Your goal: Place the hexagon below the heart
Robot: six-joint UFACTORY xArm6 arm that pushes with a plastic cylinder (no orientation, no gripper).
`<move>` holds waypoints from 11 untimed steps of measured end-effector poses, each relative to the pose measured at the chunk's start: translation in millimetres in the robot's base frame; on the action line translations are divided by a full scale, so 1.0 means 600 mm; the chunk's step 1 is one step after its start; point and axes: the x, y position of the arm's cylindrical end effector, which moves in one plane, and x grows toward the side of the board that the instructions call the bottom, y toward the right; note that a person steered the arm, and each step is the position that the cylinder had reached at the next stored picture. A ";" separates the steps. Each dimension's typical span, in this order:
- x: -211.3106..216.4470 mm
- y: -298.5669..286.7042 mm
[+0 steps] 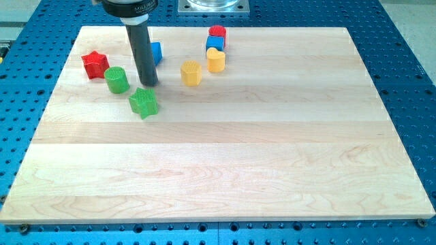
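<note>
The yellow hexagon [191, 73] lies on the wooden board [225, 156] near the view's top, left of centre. The yellow heart [216, 60] sits just up and to the right of it, a small gap between them. My tip [148, 84] rests on the board to the left of the hexagon, about a block's width or two away. It stands just above the green star [144, 102] and right of the green cylinder [116, 79]. The tip touches neither yellow block.
A blue block [157, 52] sits partly hidden behind the rod. A red star [95, 64] lies at the view's far left. A blue cube [215, 45] and a red block [217, 31] stand in a column right above the heart, near the board's top edge.
</note>
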 end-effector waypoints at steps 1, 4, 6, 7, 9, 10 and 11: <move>0.000 0.043; -0.014 0.090; -0.026 0.095; -0.026 0.100; -0.016 0.126; 0.005 0.128; 0.018 0.136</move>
